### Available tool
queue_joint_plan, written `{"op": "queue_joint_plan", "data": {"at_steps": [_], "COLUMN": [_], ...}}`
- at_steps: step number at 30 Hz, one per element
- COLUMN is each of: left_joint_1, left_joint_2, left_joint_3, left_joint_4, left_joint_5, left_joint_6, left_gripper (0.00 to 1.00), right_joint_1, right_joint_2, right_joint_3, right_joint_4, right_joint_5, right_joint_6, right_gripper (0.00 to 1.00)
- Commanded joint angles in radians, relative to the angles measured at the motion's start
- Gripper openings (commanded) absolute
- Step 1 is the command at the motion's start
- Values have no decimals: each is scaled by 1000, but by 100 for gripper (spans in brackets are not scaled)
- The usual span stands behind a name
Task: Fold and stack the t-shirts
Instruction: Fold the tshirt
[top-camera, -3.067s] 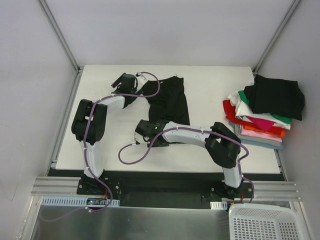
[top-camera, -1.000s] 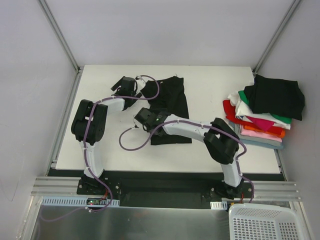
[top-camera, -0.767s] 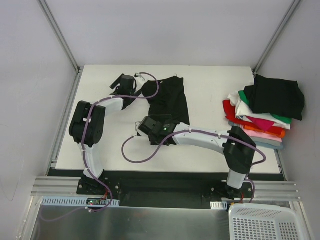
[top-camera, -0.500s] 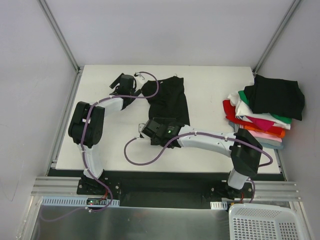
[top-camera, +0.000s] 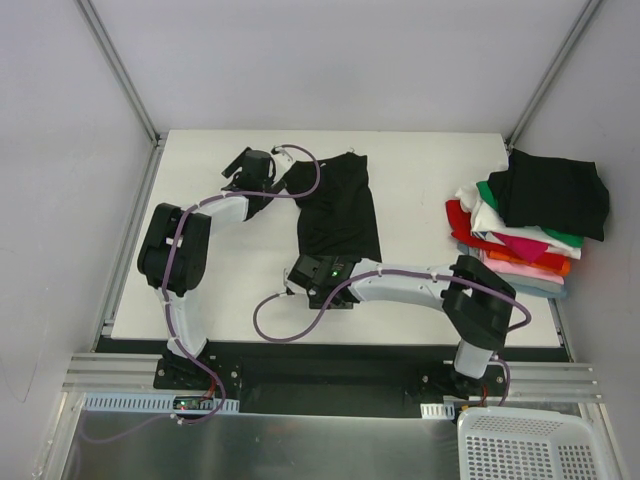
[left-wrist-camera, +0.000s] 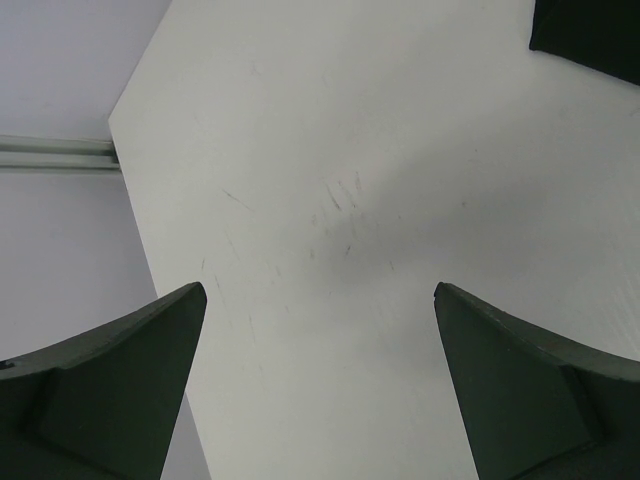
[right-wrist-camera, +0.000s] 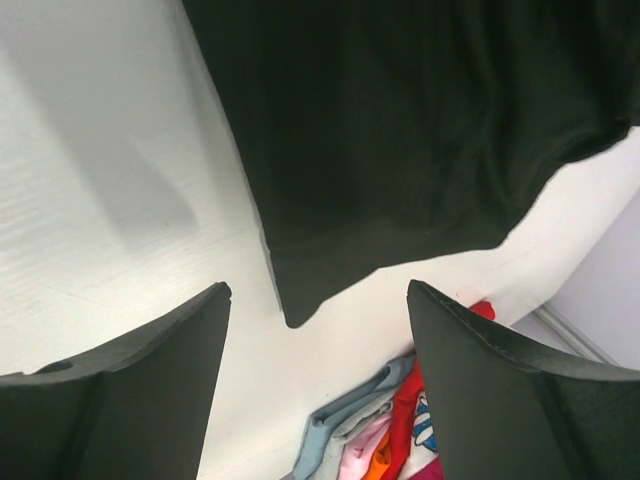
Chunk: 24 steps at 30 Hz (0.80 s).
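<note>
Lab test cell: white table (top-camera: 430, 170), aluminium frame rails (top-camera: 118, 70), plain enclosure walls (top-camera: 320, 60).

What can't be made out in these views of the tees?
- Top view: the black tee has its left edge partly under the left gripper.
- Left wrist view: only its corner shows, cut by the frame.
- Stack: its top black tee covers those below; the right wrist view cuts it at the bottom edge.

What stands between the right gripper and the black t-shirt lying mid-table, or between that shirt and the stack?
Nothing visible. The right gripper, open, faces the black t-shirt over bare table. Only bare table lies between that shirt and the stack of folded t-shirts at the right edge.
</note>
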Motion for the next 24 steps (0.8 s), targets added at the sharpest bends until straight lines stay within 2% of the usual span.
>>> {"op": "queue_joint_plan", "data": {"at_steps": [1, 24], "left_joint_1": [-9, -23], "left_joint_2": [-28, -45], "left_joint_3": [-5, -44], "left_joint_4": [3, 24], "left_joint_5": [-16, -8], "left_joint_6": [-25, -14], "left_gripper": [99, 100], "right_joint_1": [-4, -160], "right_joint_2": [24, 165], "right_joint_3": [-4, 52], "right_joint_4": [21, 44], "right_joint_5": [-60, -170], "right_joint_6": [19, -75], "right_gripper": [76, 75]}}
